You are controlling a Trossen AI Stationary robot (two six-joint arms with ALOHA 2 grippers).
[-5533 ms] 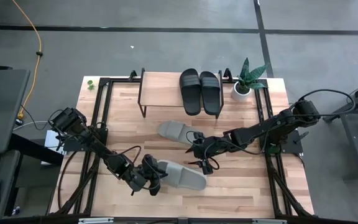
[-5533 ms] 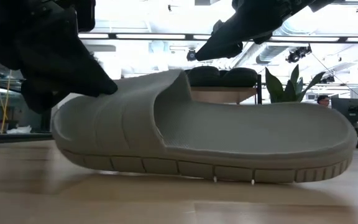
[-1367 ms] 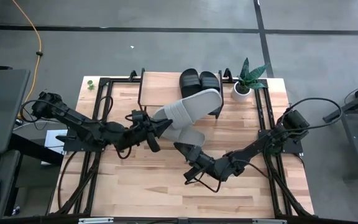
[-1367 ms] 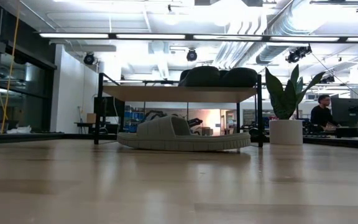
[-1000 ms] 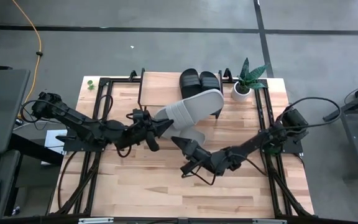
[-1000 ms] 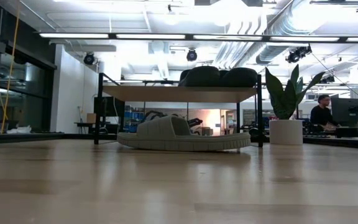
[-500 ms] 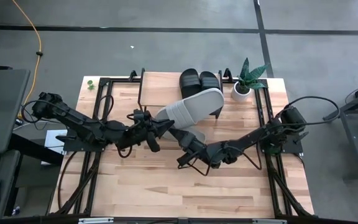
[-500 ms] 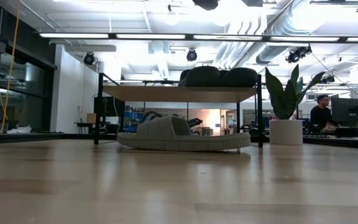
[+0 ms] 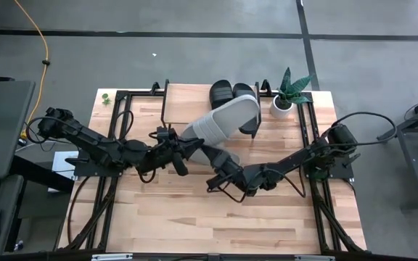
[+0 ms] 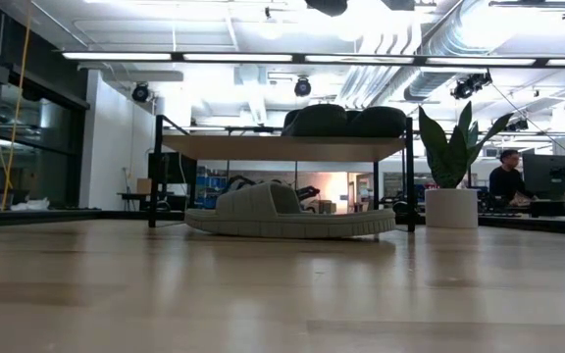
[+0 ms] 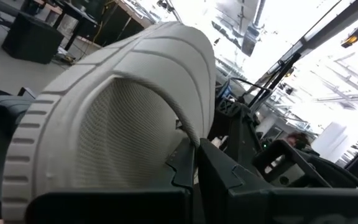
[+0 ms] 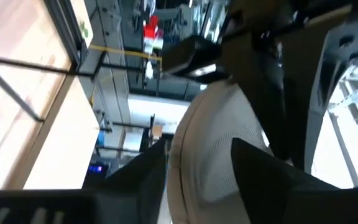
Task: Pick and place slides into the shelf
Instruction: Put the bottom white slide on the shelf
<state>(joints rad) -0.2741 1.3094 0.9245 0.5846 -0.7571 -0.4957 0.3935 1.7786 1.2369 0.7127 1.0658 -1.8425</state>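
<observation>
My left gripper [image 9: 182,145] is shut on a light grey slide [image 9: 223,119], held in the air over the shelf [image 9: 183,101]; its free end covers part of the two black slides [image 9: 222,90] lying on the shelf board. The second grey slide [image 10: 282,214] rests sole-down on the table in front of the shelf. My right gripper [image 9: 215,161] is open at the lifted slide, and in the right wrist view its fingers [image 12: 148,174] stand on either side of that slide's end [image 12: 210,143]. My left gripper [image 11: 194,158] grips the lifted grey slide at the edge of its wide strap [image 11: 188,124], level from the table's left. One finger seems to reach under the strap, the other outside it. The slide is lifted clear and juts away from the fingers toward the shelf, tilted. My right gripper: whether its open fingers touch the lifted grey slide, I cannot tell.
A potted plant [image 9: 285,98] stands at the shelf's right end. Dark frame rails [image 9: 118,130] run along the table's left and right sides. Bare tabletop [image 9: 194,225] spreads toward the near edge. A person [image 10: 506,176] sits in the room beyond.
My right gripper has moved from nearer the table's near edge toward the far edge, arriving at the lifted grey slide. My left gripper has carried the lifted slide a little toward the far edge, so its free end now covers more of the black slides.
</observation>
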